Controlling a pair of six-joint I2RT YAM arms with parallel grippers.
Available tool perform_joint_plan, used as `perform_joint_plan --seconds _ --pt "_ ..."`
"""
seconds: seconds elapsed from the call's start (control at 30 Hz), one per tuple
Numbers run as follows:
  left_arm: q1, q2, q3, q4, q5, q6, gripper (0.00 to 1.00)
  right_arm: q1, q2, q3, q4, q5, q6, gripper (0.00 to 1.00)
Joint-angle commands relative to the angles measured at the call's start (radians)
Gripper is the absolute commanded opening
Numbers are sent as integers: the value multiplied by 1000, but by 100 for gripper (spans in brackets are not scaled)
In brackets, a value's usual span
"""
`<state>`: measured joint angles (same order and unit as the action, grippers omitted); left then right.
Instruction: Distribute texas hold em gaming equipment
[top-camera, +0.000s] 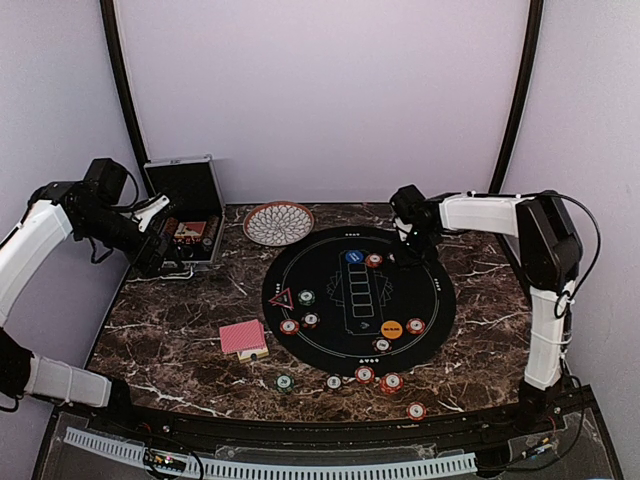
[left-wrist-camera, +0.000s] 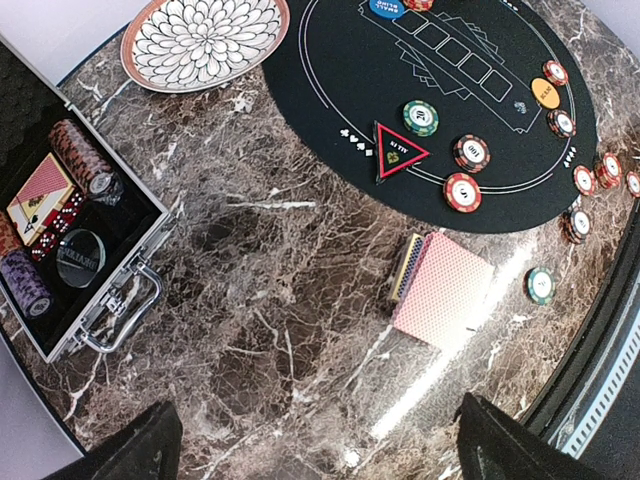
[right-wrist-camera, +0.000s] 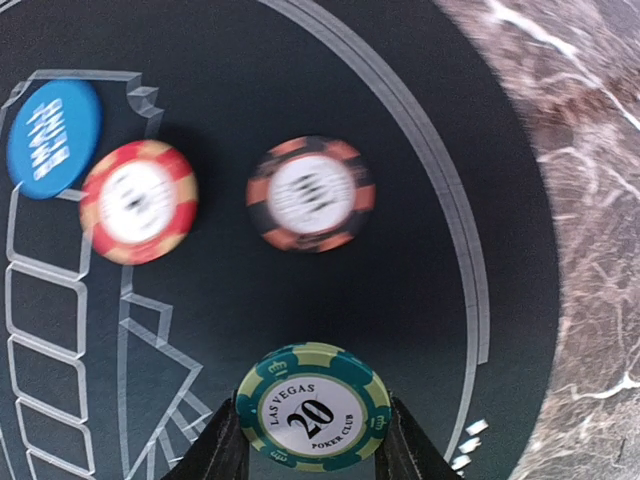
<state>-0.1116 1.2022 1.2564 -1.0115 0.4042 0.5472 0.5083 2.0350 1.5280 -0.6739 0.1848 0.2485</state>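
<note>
My right hand (right-wrist-camera: 312, 448) holds a green chip (right-wrist-camera: 313, 405)
Pinched by its edges over the mat (right-wrist-camera: 420, 150); my left hand (left-wrist-camera: 320, 450) spread wide, empty.

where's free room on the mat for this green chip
The mat's right side, between the right gripper and the orange button, is bare; so is the marble right of it. Crowded: around the triangle and the chips by the mat's near rim.

Even light. Beyond the right claw (right-wrist-camera: 312, 450) two chips (right-wrist-camera: 310, 193) are blurred — the green chip (right-wrist-camera: 313, 405) in it sharp; table (left-wrist-camera: 250, 300) glare before left claw (left-wrist-camera: 320, 445).
</note>
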Motion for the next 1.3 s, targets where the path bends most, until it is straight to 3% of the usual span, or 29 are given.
perform_joint_plan --seconds 0.0,0.57,0.7,0.8,0.97,1.27 --pt "-5 3 7 0 20 18 99 -45 21 4 55 15 23 10" --pt "-5 20 5 8 14 22 99 -118 169 127 63 -4 24 13" --pt "-4 20 -2 13 14 22 99 -123 170 124 62 2 29 22" --pt "-4 21 -7 16 15 23 99 -123 170 125 61 -3 25 41" --pt "-6 26 -2 14 18 22 99 -124 159 132 50 -10 28 51" --pt "-4 25 1 8 22 20 99 -87 35 125 36 18 28 52"
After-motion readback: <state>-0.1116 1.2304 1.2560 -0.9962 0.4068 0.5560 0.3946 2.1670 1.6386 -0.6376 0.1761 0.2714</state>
